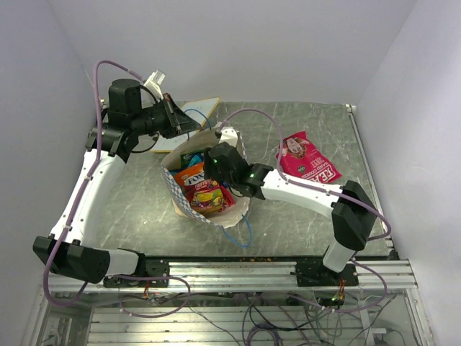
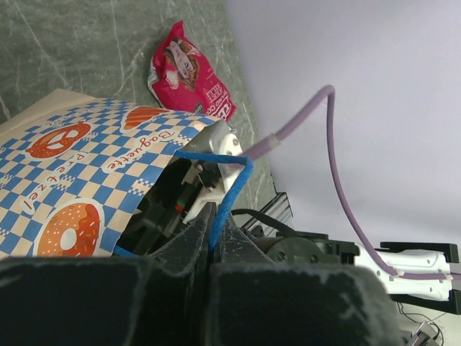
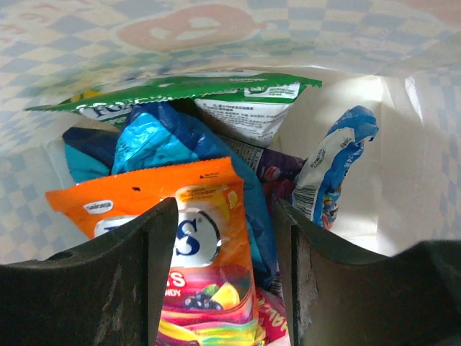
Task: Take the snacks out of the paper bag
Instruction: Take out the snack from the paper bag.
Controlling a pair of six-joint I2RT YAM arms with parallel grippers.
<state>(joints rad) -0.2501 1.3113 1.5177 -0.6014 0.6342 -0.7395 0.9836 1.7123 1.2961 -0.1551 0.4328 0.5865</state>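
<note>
My left hand is pinched together on the blue string handle, drawing it up and back. My read is that this keeps the paper bag gaping at the mouth and stops it sliding on the counter. My right hand is down inside the mouth with the fingers apart, one over the face of the orange packet and one just past its right edge. It isn't clamped on the packet, and I can't tell if the pads touch it. That packet sits on top of the pile and is the easiest to reach, so it's probably the next pick. Behind it is a blue packet, and a green packet lies flat along the far wall. A blue-white packet stands by the right wall, with something purple in between. The red bag lies on the counter to the right of the paper bag, well apart from it. So one snack is out and most are inside.
</note>
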